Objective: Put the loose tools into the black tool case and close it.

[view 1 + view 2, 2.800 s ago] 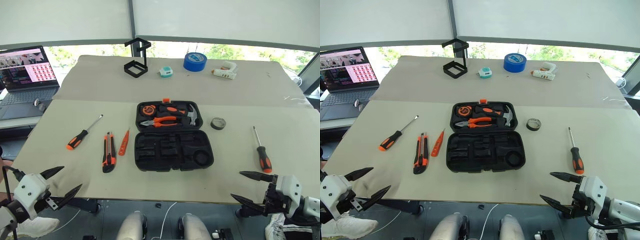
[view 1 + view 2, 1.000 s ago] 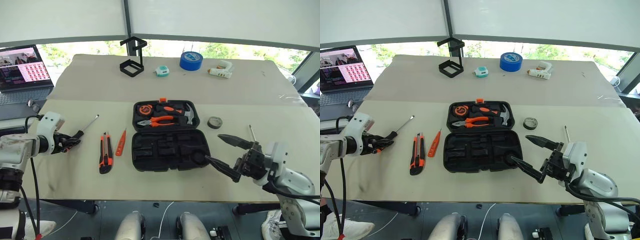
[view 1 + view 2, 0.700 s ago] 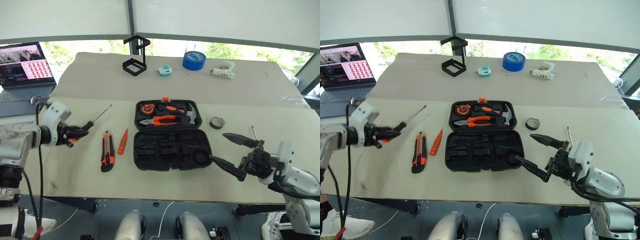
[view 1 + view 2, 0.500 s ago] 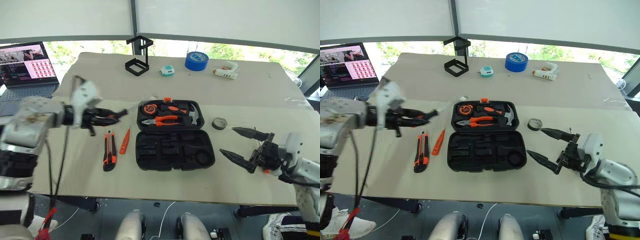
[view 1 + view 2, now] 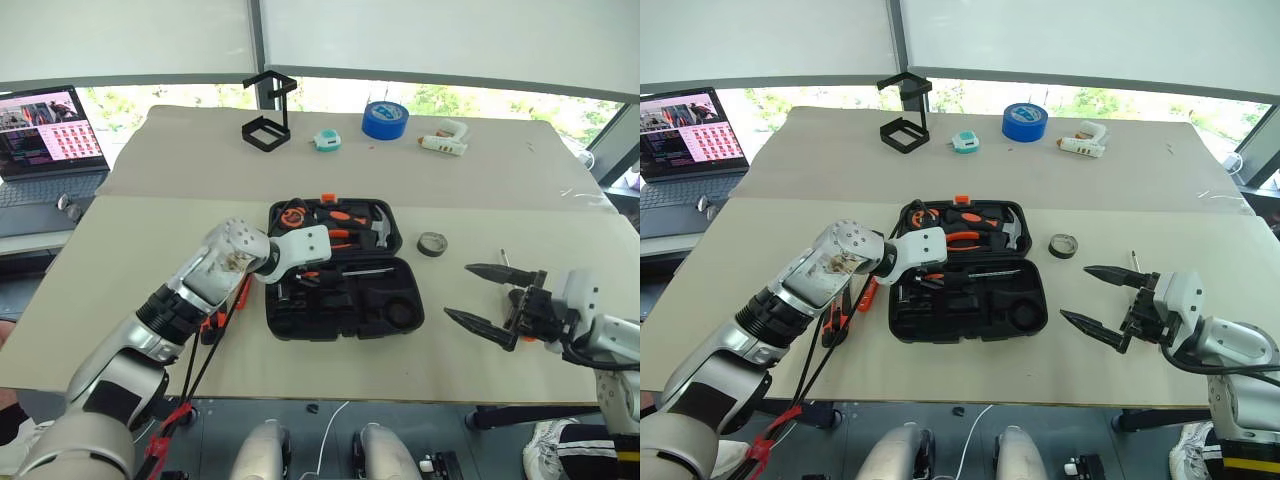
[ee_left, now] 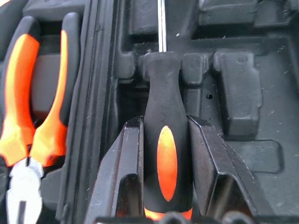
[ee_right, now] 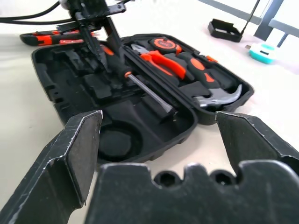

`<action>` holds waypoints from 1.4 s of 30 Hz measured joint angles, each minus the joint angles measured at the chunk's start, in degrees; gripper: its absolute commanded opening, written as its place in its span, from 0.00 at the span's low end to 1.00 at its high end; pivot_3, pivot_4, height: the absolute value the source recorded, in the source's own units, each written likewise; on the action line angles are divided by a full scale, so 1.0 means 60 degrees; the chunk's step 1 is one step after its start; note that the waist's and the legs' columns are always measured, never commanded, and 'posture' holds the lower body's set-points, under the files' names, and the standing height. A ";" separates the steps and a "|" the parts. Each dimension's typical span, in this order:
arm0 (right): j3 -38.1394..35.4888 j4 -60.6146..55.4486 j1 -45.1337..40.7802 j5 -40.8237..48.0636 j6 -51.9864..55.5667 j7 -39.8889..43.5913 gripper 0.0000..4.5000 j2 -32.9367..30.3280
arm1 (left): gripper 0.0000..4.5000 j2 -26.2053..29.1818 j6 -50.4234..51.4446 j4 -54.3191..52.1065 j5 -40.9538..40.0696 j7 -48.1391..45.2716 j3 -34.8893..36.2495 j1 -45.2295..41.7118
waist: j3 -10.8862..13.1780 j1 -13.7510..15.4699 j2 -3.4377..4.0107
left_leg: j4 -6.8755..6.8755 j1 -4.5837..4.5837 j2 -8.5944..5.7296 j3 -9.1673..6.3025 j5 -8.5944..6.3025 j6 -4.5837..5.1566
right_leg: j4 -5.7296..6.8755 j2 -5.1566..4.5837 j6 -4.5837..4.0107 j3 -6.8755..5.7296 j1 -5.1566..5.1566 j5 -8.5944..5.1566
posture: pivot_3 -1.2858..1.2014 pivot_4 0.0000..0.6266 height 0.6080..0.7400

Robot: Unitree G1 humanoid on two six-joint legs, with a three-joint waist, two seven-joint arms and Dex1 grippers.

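Left fingers [image 6: 205, 158] clamped on screwdriver [image 6: 167, 154] over black tool case [image 5: 345, 300], right fingers [image 5: 500, 271] spread wide, empty

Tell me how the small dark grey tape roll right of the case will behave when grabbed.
The small dark grey tape roll lies flat, so it probably won't roll. It looks light and low, so open right end effector may nudge it sliding across the paper-covered table.

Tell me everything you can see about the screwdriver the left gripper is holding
The screwdriver has a black handle with an orange oval inset and a thin metal shaft. The left gripper is shut on the handle, one black finger on each side. It lies nearly flat over the slotted half of the open black tool case, with its shaft pointing toward the robot's right, along the edge nearest the hinge. Whether it is fully seated in a slot is unclear.
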 measured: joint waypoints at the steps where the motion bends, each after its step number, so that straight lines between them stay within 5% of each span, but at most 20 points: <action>1: -0.0015 -0.0002 0.0041 0.0000 0.0000 -0.0001 1.00 -0.0001 | 0.19 0.0001 -0.0051 0.0006 0.0118 -0.0015 -0.0016 -0.0007 | 0.0000 -0.0007 0.0000 | 0.0002 0.0002 0.0000 0.0001 0.0000 0.0000 | 0.0001 0.0000 0.0001 0.0004 0.0000 0.0004 | 0.52 0.24 1.00; 23: -0.0302 -0.0378 0.0310 0.0014 0.0267 -0.0034 1.00 -0.0009 | 0.19 0.0466 -0.0400 0.0164 0.0880 -0.0290 0.0184 0.0174 | 0.0000 0.0011 0.0003 | 0.0011 0.0010 0.0002 0.0003 0.0001 -0.0001 | 0.0009 0.0010 0.0002 0.0024 0.0002 0.0012 | 0.52 0.24 1.00; 24: -0.0300 -0.0423 0.0306 0.0015 0.0330 -0.0043 1.00 -0.0010 | 0.42 0.0399 -0.0449 0.0174 0.0872 -0.0295 0.0248 0.0218 | 0.0000 0.0016 0.0003 | 0.0011 0.0010 0.0001 0.0003 0.0001 0.0000 | 0.0009 0.0009 0.0002 0.0024 0.0002 0.0012 | 0.52 0.24 1.00; 30: -0.0296 -0.0728 0.0346 0.0062 0.0705 -0.0108 1.00 -0.0009 | 0.86 -0.0386 -0.0718 -0.0164 0.0020 -0.0144 0.1189 0.0584 | 0.0000 0.0014 0.0003 | 0.0013 0.0000 0.0007 0.0000 0.0000 0.0000 | 0.0007 0.0002 0.0005 0.0023 -0.0003 0.0013 | 0.52 0.24 1.00; 34: -0.0300 -0.0906 0.0555 0.0199 0.0876 -0.0250 1.00 0.0036 | 0.86 -0.0318 -0.0887 -0.0721 -0.0079 0.0145 0.1784 0.0610 | 0.0000 -0.0010 0.0004 | 0.0010 0.0005 0.0008 0.0000 0.0000 0.0000 | 0.0008 0.0007 0.0004 0.0026 -0.0003 0.0014 | 0.52 0.24 1.00; 42: -0.0299 -0.1149 0.0738 0.0225 0.0938 -0.0566 1.00 0.0208 | 0.20 -0.0929 -0.1321 0.0108 -0.0612 0.1030 0.2817 0.1919 | -0.0006 0.0023 0.0014 | 0.0013 0.0008 0.0007 0.0001 0.0000 0.0000 | 0.0009 0.0000 0.0009 0.0030 0.0000 0.0016 | 0.52 0.24 1.00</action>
